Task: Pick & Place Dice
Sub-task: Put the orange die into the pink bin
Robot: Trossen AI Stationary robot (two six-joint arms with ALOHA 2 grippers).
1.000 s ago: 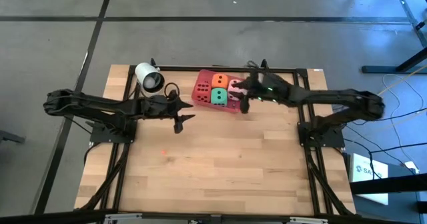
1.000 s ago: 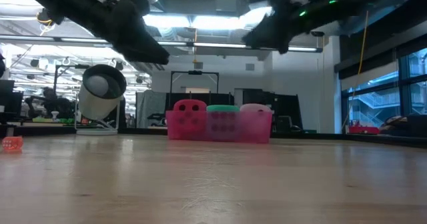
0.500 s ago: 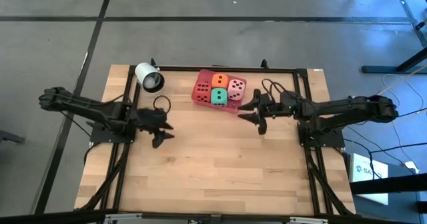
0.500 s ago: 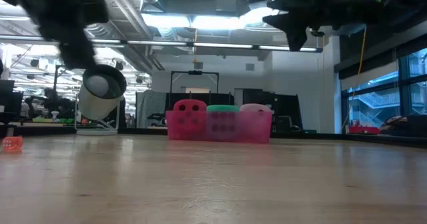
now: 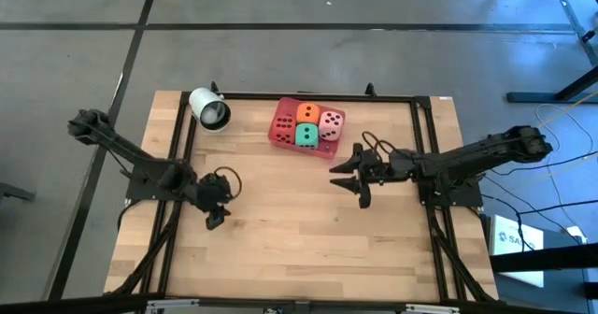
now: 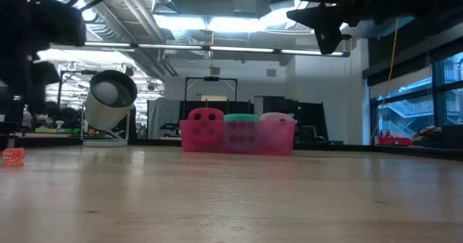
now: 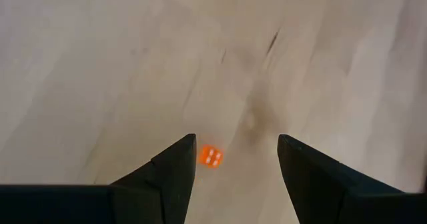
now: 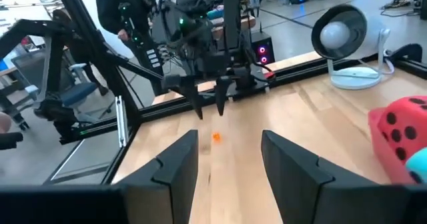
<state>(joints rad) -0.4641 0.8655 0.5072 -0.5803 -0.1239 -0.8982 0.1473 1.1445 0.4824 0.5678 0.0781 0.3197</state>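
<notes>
On the left, the left tool (image 5: 217, 217) hangs over the bare wood of the tabletop (image 5: 299, 230), near the left side. Its two dark fingers (image 7: 175, 173) stand apart and hold nothing. Under them, on the wood, lies a tiny orange cube (image 7: 211, 156) with white dots.

At the far edge of the tabletop sits a round white lamp (image 5: 208, 108) on a stand. Next to it, more to the middle, is a pink tray (image 5: 277, 138). All four dice sit in the tray, close together: the red die (image 5: 284, 127), the orange die (image 5: 307, 112), the green die (image 5: 306, 135) and the light pink die (image 5: 330, 122).

To the right, the right tool (image 5: 348, 176) hangs above the tabletop, near the tray but not touching it. Its fingers (image 8: 175, 163) stand apart too, and it holds nothing. A person (image 8: 123, 11) stands in the room behind the tabletop.
</notes>
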